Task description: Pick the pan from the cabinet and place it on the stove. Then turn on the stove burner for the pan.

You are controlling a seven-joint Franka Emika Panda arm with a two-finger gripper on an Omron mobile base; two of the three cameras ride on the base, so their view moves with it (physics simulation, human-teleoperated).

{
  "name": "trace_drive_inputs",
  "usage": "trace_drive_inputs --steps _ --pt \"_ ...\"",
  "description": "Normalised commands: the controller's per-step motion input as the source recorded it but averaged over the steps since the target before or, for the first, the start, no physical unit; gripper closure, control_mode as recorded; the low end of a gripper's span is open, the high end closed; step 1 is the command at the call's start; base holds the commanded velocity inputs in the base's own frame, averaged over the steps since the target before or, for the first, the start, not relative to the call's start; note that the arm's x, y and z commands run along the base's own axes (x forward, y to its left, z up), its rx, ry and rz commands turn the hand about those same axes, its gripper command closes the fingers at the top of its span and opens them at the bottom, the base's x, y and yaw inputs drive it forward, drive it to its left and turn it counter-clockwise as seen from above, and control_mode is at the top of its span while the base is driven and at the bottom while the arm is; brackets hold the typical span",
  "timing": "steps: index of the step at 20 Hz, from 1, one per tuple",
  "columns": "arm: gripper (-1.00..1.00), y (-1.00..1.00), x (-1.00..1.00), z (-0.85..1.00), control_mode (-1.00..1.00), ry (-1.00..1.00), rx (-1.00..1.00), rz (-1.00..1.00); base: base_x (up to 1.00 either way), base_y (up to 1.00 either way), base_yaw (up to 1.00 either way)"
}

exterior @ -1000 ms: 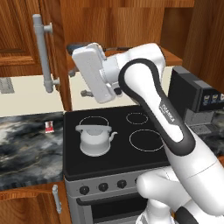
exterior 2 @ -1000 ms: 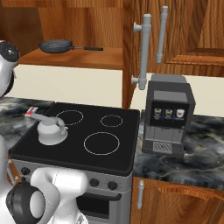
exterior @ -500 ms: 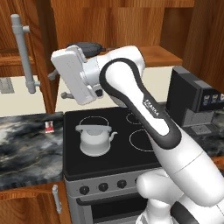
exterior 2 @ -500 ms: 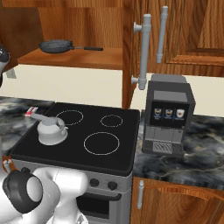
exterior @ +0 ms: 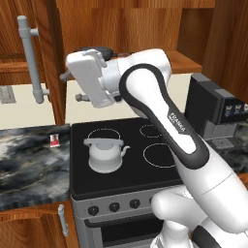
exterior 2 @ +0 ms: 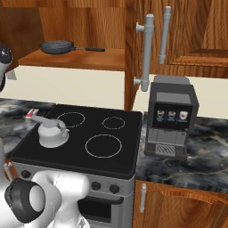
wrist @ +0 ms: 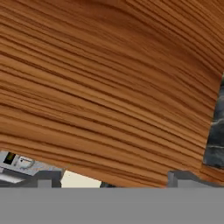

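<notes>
On the open cabinet [exterior 2: 80, 60] shelf at 10 o'clock, the pan [exterior 2: 57, 46] is sitting, likely rigid and light, best grasped by its thin handle [exterior 2: 89, 49]; gripper [wrist: 113, 183] fingers standing apart, empty.

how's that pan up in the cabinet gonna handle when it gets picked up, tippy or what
The pan looks rigid, so it shouldn't flex. Its long thin handle sticks out to one side, so gripped there it would probably sag bowl-down. It sits flat on the cabinet shelf, so a push would likely slide it, not roll it.
</notes>
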Motion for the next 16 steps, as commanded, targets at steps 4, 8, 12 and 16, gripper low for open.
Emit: trace_drive_inputs --steps 4,8,12,16 --pt "-1.00 -0.43 -0.01 0.18 -1.00 -0.18 0.00 -0.01 0.00 0.00 0.00" --pt "-1.00 -0.42 0.00 0.10 -1.00 -0.08 -0.01 -0.04 0.00 0.00 0.00" --pt "-1.00 -0.41 0.03 0.02 -1.00 -0.08 -0.03 -0.02 0.00 0.00 0.00" --pt "-1.00 -0.36 0.15 0.00 -1.00 -0.10 -0.09 0.00 0.00 0.00 0.00"
